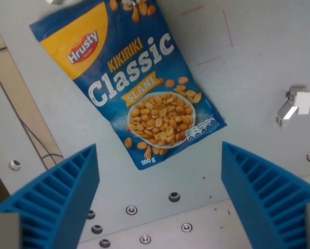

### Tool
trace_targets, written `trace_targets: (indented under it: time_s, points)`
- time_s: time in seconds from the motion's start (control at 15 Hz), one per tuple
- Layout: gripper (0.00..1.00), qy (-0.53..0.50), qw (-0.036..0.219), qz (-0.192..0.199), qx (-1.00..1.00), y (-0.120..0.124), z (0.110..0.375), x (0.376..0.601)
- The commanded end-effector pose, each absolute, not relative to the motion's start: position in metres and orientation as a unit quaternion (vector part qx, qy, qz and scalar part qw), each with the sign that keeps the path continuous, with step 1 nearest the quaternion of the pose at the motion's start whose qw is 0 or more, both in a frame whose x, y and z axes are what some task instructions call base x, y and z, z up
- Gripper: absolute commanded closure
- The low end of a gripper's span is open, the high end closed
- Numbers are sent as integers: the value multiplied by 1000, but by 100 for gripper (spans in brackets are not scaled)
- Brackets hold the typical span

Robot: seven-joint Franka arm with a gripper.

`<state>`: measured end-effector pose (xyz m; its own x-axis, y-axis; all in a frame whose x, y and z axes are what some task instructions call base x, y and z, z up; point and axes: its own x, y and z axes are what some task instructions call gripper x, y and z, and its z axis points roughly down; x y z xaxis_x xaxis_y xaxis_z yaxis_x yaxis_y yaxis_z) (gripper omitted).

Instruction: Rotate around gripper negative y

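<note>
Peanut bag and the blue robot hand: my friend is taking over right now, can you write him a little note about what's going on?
Hand: open, both blue fingers spread wide, holding nothing. It hangs above the table, looking down.
Peanut bag: blue Hrusty Kikiriki Classic bag lying flat on the grey table, tilted, its bottom corner pointing toward the wrist view's right. It sits beyond the fingers, not between them, and nothing touches it.
Also there: a small white clip at the wrist view's right, and bolt holes near the fingers.
Done: one picture cannot show how far the turn has gone.
Left: rotate the hand about its negative y.
</note>
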<state>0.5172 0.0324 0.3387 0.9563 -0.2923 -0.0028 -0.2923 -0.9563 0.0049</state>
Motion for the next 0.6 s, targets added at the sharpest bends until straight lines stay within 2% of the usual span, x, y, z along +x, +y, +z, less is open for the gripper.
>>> trace_targets:
  time_s: [0.07,0.6]
  points:
    - [0,-148,1,-7,989,32,340,517]
    - [0,-148,-7,-60,987,32,340,517]
